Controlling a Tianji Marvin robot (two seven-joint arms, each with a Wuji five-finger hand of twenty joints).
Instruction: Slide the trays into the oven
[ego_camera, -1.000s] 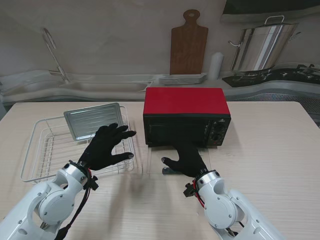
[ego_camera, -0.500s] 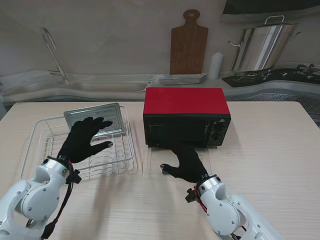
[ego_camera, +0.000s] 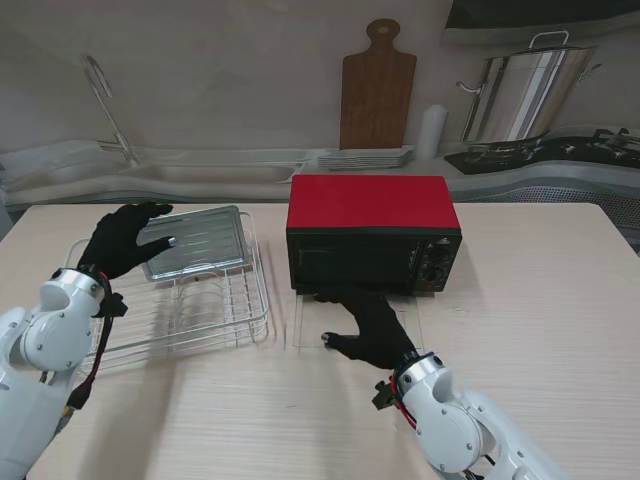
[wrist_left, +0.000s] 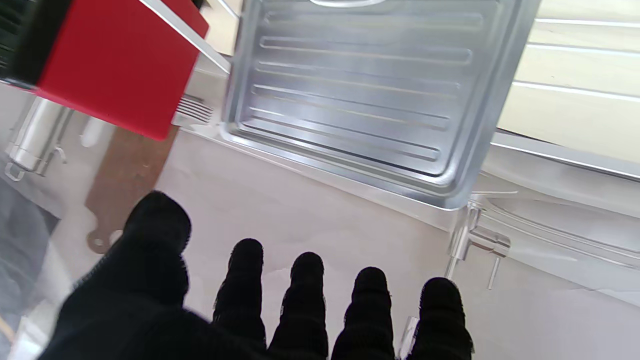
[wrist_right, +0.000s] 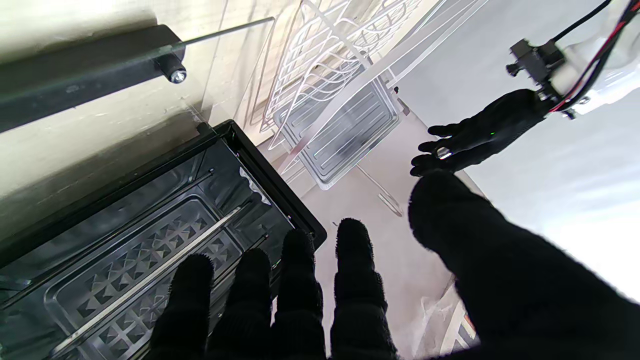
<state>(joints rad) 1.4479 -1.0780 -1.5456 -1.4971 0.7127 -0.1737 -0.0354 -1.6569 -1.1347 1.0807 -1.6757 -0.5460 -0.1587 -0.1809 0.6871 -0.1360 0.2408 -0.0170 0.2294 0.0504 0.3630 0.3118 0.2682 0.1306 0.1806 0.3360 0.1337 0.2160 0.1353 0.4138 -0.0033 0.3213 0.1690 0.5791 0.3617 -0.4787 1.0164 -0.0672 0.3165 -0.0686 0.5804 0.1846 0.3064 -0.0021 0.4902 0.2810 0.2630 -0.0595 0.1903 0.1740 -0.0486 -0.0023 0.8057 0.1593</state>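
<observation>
Our pale wooden worktop (ego_camera: 540, 300) carries a red oven (ego_camera: 372, 232) and, just left of it, a white wire rack (ego_camera: 190, 305).

The left robot hand (ego_camera: 122, 238) is raised at far left, fingers spread, while the right robot hand (ego_camera: 368, 326) hovers, fingers spread, near centre.

The far left corner of the ribbed silver metal tray (ego_camera: 196, 241) is being covered by the black-gloved left hand (ego_camera: 122, 239). It is not being touched. Part of the clear glass oven door (ego_camera: 310, 322) is being hidden under the black-gloved right hand (ego_camera: 370, 325).
</observation>
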